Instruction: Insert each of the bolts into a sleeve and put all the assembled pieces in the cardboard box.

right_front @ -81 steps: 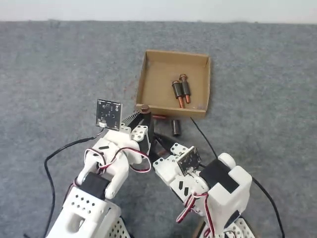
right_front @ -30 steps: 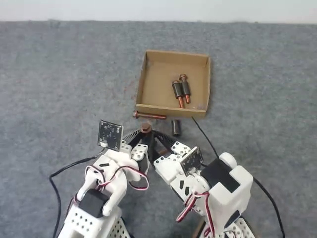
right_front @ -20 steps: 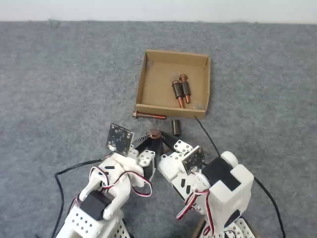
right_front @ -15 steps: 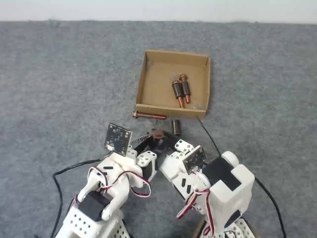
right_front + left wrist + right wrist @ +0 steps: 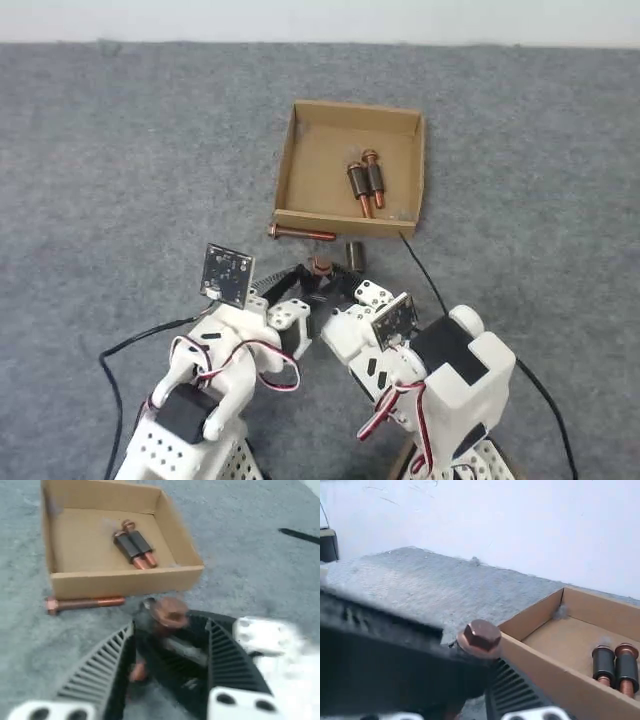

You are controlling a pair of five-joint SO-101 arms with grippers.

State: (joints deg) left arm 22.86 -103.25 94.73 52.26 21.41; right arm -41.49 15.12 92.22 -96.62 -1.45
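Box (image 5: 340,222): one, cardboard, open-topped, on grey carpet (image 5: 150,150). Pieces (image 5: 357,183): two, each a copper bolt in a dark sleeve, lying side by side and touching inside the box. Loose bolt (image 5: 302,233): one, flat on the carpet just beside the box's near wall. Loose sleeve (image 5: 354,255): one, on the carpet near that wall, apart from the loose bolt. Fourth bolt (image 5: 320,266): one, tilted, head up, with what looks like a dark sleeve on its shank, where the two grippers meet. Left gripper (image 5: 170,630): released, jaws spread wide to either side of the fourth bolt. Right gripper (image 5: 330,285): against the same bolt; whether it grips cannot be told.
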